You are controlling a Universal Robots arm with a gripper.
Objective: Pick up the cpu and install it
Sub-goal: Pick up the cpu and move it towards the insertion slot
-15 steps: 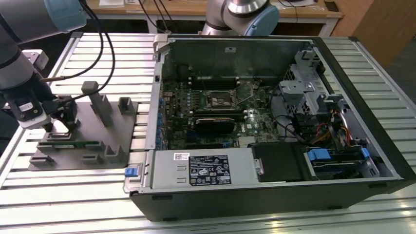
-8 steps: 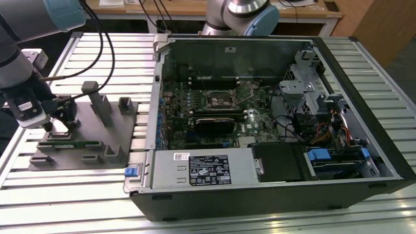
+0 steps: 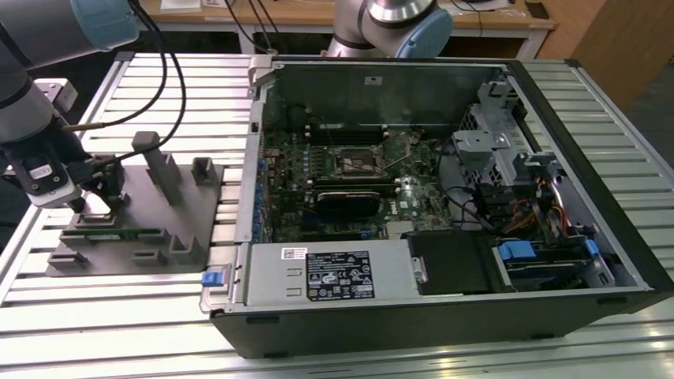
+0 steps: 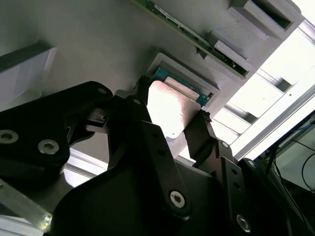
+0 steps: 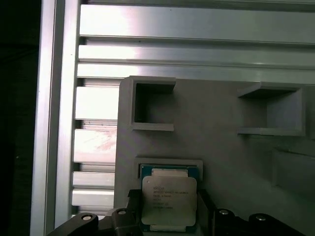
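Where the hand (image 4: 173,102) straddles the cpu (image 5: 169,199) in its fixture (image 5: 221,157) pocket, I cannot tell its grip; I want it centred, square.

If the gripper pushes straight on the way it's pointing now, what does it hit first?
Most likely the cpu, lying in its pocket in the grey fixture directly ahead of the gripper; the gap between them is unclear.

Colour-wise: the cpu (image 5: 169,201) has a pale silver-white top with a green rim peeking out. The fixture (image 5: 221,152) is plain matte grey and the end effector (image 4: 172,101) is all black. The table (image 3: 106,347) is ribbed silver aluminium, the motherboard (image 3: 316,181) green, and the computer case (image 3: 443,328) black.
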